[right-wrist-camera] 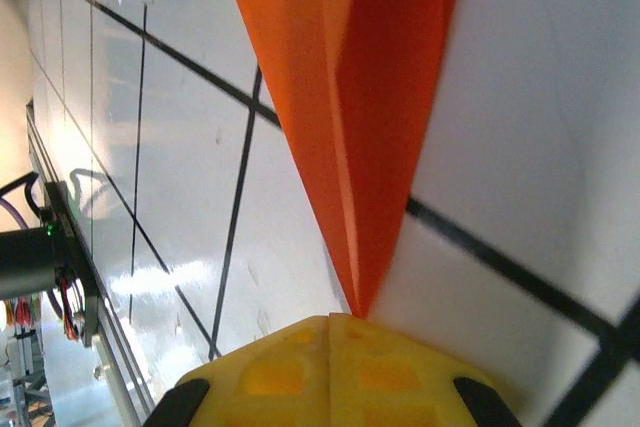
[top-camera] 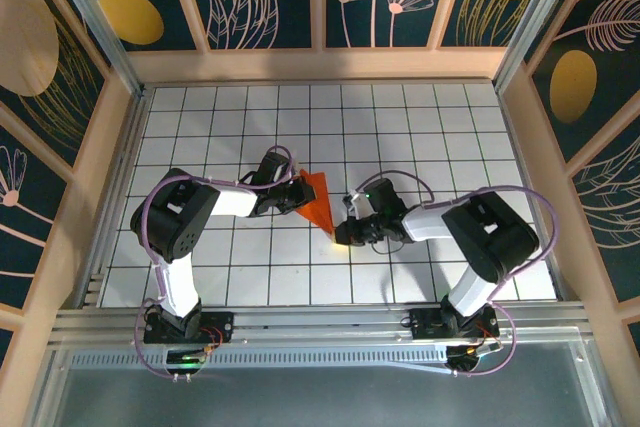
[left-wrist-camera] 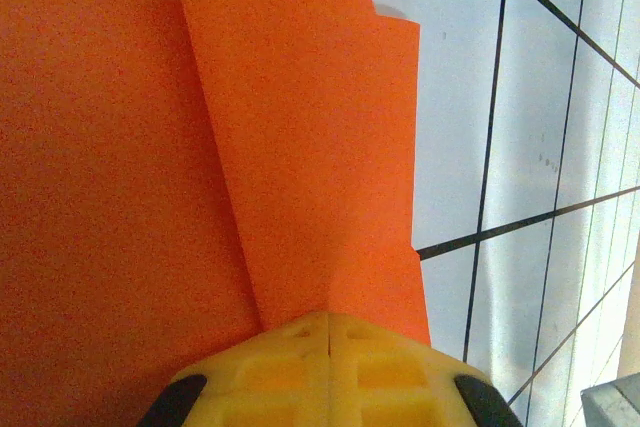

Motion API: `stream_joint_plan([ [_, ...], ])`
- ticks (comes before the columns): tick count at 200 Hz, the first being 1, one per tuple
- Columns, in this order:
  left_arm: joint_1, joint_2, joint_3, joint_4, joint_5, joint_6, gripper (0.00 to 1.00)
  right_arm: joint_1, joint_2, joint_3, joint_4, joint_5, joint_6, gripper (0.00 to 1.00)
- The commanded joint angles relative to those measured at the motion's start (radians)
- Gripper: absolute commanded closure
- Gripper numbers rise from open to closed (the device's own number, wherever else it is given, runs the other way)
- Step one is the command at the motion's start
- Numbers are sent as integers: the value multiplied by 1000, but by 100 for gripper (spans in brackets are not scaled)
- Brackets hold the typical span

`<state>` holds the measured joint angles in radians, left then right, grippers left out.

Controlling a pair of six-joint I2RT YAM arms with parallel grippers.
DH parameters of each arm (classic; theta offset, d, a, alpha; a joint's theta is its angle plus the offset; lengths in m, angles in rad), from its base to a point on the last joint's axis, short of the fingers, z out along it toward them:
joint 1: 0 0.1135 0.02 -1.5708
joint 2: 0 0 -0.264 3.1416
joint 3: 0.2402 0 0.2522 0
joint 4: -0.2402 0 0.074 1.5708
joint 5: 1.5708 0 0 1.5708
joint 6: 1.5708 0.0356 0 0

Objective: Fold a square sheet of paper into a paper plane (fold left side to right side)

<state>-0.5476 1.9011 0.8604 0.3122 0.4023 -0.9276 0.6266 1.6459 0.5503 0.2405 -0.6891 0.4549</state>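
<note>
Paper edge hidden behind left gripper

No readable text, labels, brands or numbers anywhere on any surface.

The left tool hides part of the orange sheet.
</note>
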Motion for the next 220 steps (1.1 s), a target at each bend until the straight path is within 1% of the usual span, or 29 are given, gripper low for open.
stream_joint_plan([
  [1,3,41,-18,-83,-82,21,100,9,-73,-19,-115,-13,7,100],
  [27,2,39,-18,-81,-82,21,100,0,-153,20,-169,-25,-15,100],
  [47,2,38,-19,-79,-79,19,100,-5,-167,62,-146,-51,-13,99],
  [62,2,38,-18,-78,-79,19,100,-6,-143,103,-115,-50,-7,100],
  [117,3,38,-18,-78,-78,18,100,-7,40,223,-53,11,16,100],
  [154,2,42,-17,-77,-77,16,100,-10,97,228,-41,48,24,100],
  [220,2,41,-17,-78,-77,17,100,-16,129,177,-2,41,45,100],
])
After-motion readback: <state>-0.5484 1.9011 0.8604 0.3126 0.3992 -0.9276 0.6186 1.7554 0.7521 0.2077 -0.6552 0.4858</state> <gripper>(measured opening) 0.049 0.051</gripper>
